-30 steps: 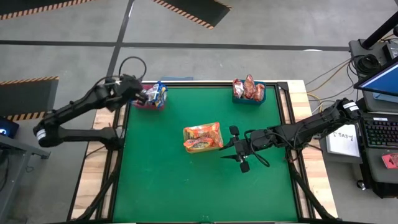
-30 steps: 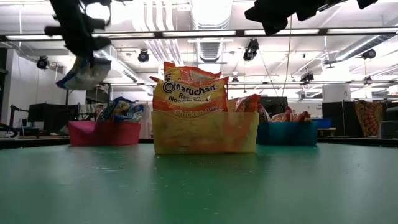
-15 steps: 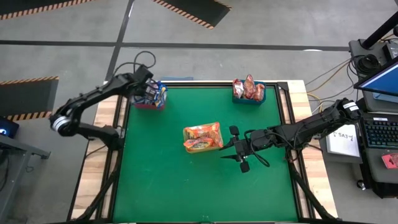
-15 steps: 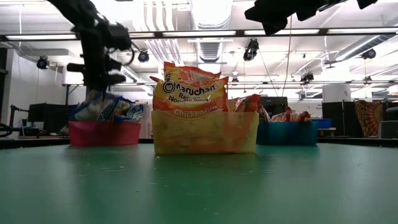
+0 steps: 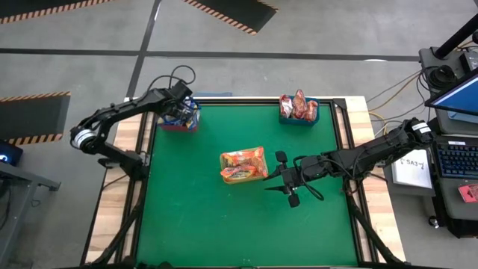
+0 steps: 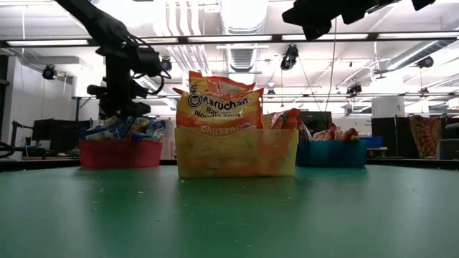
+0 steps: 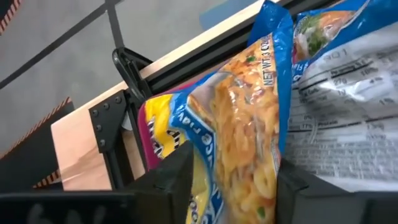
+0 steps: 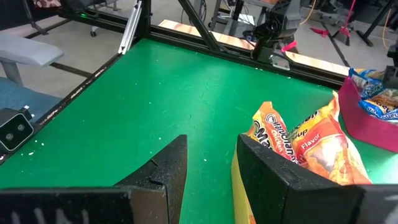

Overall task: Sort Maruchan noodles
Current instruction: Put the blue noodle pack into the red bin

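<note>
My left gripper (image 5: 182, 112) is down over the red bin (image 5: 177, 125) at the table's far left corner, opening around a blue-and-silver noodle packet (image 7: 242, 124). In the low view this gripper (image 6: 119, 113) stands just above the blue packets heaped in that bin (image 6: 118, 153). My right gripper (image 5: 282, 179) hovers open and holds nothing, just right of the yellow bin (image 5: 243, 166) at the table's middle. Orange packets (image 6: 219, 107) stand upright in that bin. Red packets (image 5: 299, 106) fill the blue bin (image 5: 299, 119) at the far edge. My left gripper is letting go of the blue-and-silver packet between its two fingers (image 7: 177, 180), one on each flat face near the packet's end (image 7: 231, 165). It comes from above, pointing down. The packet reaches below the fingers into the red bin (image 7: 149, 134), among the other blue packets.
The green mat (image 5: 224, 224) lies bare around the yellow bin and toward the near edge. Black frame rails (image 7: 127, 68) and wooden side boards (image 5: 123, 187) border the table. A desk with a keyboard and laptop (image 5: 455, 149) stands off the right side.
My left gripper has moved a little toward the table's right and come down over the red bin. The blue packet, which hung clear in the air below it, now sits down among the packets in that bin.
</note>
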Available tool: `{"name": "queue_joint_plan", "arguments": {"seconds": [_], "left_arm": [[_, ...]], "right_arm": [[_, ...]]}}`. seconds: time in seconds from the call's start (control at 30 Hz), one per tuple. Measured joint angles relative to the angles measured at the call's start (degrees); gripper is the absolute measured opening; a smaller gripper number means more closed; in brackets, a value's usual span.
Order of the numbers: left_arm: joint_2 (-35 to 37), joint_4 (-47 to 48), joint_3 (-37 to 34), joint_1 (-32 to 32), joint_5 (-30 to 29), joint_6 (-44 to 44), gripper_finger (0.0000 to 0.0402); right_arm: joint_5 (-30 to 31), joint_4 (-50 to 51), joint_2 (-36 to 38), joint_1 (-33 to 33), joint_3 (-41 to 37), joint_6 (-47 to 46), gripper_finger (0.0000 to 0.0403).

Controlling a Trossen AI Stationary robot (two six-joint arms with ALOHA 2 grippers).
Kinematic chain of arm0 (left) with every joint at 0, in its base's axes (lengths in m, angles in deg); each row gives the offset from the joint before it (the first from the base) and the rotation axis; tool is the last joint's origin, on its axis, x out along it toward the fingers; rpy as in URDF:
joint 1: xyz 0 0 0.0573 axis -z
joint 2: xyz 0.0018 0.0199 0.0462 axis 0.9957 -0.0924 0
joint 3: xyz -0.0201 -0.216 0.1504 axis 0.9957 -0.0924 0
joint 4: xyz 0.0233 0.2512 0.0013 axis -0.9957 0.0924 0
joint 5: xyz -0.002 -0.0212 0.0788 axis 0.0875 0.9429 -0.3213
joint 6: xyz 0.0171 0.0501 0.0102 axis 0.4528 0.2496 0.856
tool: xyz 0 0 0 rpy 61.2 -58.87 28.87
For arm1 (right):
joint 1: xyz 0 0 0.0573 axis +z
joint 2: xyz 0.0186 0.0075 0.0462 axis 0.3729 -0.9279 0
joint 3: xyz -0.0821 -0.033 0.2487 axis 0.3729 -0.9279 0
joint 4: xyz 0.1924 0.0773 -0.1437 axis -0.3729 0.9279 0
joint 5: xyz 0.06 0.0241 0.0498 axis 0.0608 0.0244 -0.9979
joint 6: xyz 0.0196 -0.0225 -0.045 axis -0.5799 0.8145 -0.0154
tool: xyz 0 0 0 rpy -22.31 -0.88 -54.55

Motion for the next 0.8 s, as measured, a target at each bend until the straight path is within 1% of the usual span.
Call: {"name": "queue_joint_plan", "arguments": {"seconds": [0.2, 0.3, 0.43, 0.5, 0.53, 0.63, 0.8], "left_arm": [[5.37, 0.71, -0.01, 0.01, 3.11, 2.58, 0.0163], [8.90, 0.69, 0.00, 0.02, 3.51, 3.13, 0.0173], [12.60, 0.60, 0.01, 0.01, 3.51, 3.04, 0.0173], [13.69, 0.16, -0.01, 0.01, 2.20, 2.48, 0.0164], [14.04, -0.22, -0.16, 0.01, 0.66, 2.12, 0.0156], [14.45, -1.82, -1.46, 0.01, -3.39, 0.83, 0.0124], [13.95, -10.52, -8.01, 0.03, -4.07, -0.41, 0.0066]], "right_arm": [[0.00, 0.01, 0.00, 0.00, 0.00, 0.34, 0.0130], [0.00, 0.00, 0.00, 0.00, 0.00, 0.33, 0.0130], [0.00, 0.00, 0.00, 0.00, 0.00, 0.26, 0.0130], [0.00, 0.00, 0.00, 0.00, 0.00, -0.05, 0.0130], [0.00, 0.00, 0.00, 0.00, 0.00, -0.19, 0.0130], [0.00, 0.00, 0.00, 0.00, 0.00, -0.23, 0.0130], [0.00, 0.00, 0.00, 0.00, 0.00, -0.22, 0.0130]]}}
